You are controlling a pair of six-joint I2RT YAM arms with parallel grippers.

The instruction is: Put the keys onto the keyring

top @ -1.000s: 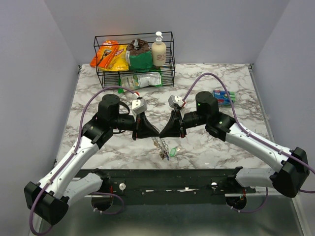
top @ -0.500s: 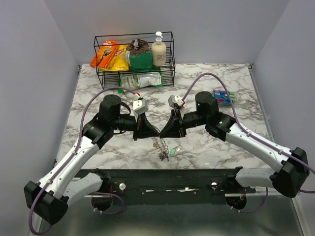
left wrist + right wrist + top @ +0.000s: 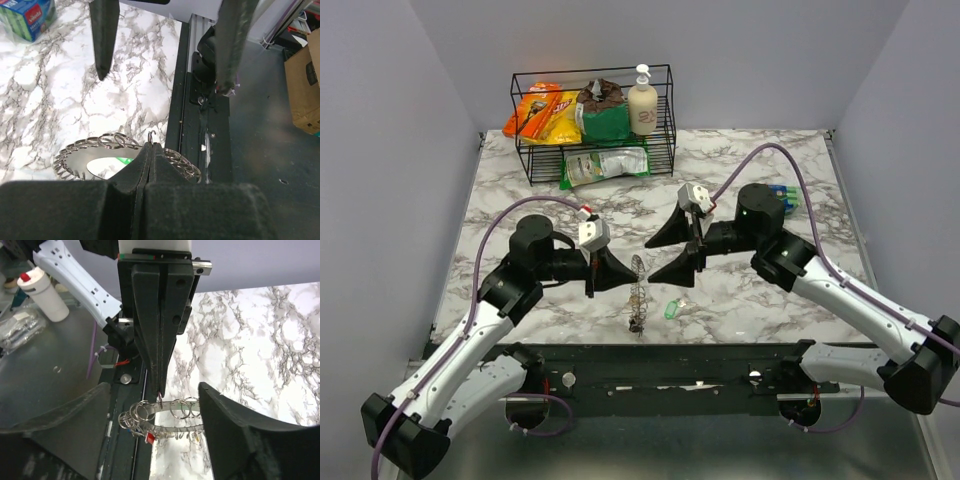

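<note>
The left arm's fingers (image 3: 125, 186) are pressed together on the rim of the large flat grey metal keyring (image 3: 95, 150) with small wire loops all round its edge. They hold it up off the white marble-patterned worktop (image 3: 520, 190), about midway between the two arms.

From above the ring shows edge-on. Its long axis runs from the far side toward the near edge, and a small cluster of metal keys (image 3: 638, 318) hangs at its near end, one of them red-headed. The right arm's fingers (image 3: 665, 232) are spread wide and grip nothing. They point at the ring from its right side, close to it but apart. In the right wrist view the ring hangs crosswise in the gap between them.

One loose green-headed key (image 3: 672, 309) lies flat on the worktop, just right of the ring's near end and below the lower right finger. It is nearer the right arm than the left. My judgement is that the coming move belongs to the right arm: drop down and toward the near edge onto that key, while the left keeps the ring steady. The key lies close to the black rail at the worktop's near edge, so there is little room on that side.

At the back stand a black wire basket (image 3: 517, 100) of packets and a bottle, and a small blue box (image 3: 782, 196), all well apart from the work
</note>
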